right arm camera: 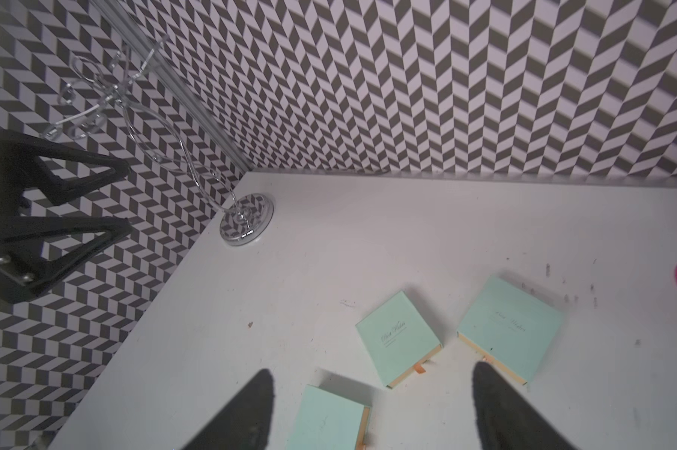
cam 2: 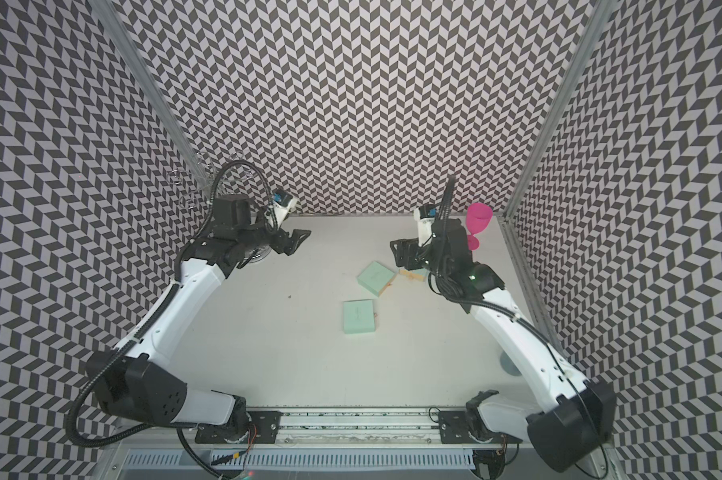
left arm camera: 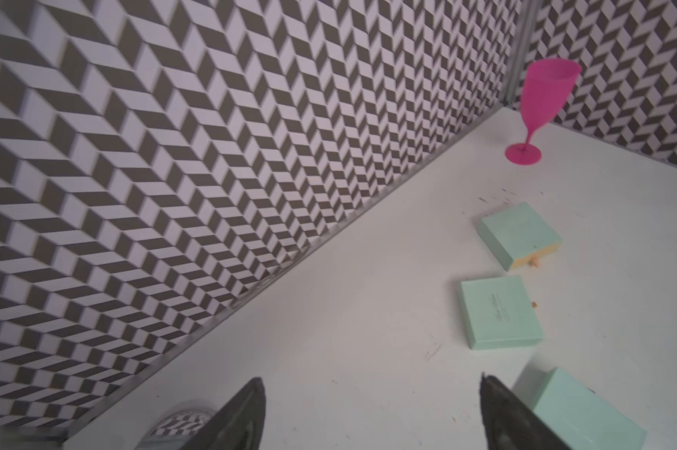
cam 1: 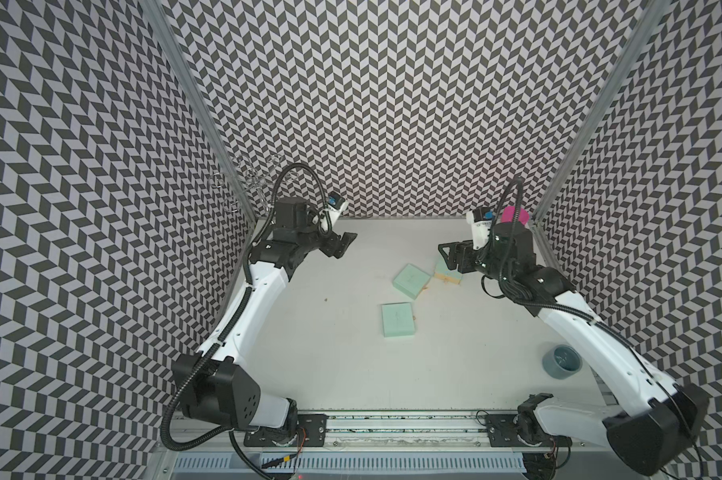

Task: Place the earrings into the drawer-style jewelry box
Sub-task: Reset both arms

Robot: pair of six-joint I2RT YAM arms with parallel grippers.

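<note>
While L gripper (left arm camera: 370, 389), R gripper (right arm camera: 372, 370) gape — 3 mint boxes (cam 1: 397, 319) (cam 1: 411, 281) (cam 1: 448, 272) on table (cam 1: 330, 353).

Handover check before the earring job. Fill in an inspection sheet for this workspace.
Surface: white table, scuffed, several small specks.
Job's things: three mint boxes lying flat, drawers look shut; earrings not made out in any view.
Clutter: wire stand in a far corner, pink goblet in the other far corner, grey bowl by the right arm.
Grippers: left gripper open, empty; right gripper open, empty.
Cables: black hoses loop along both arms.
Surroundings: chevron walls on three sides.
</note>
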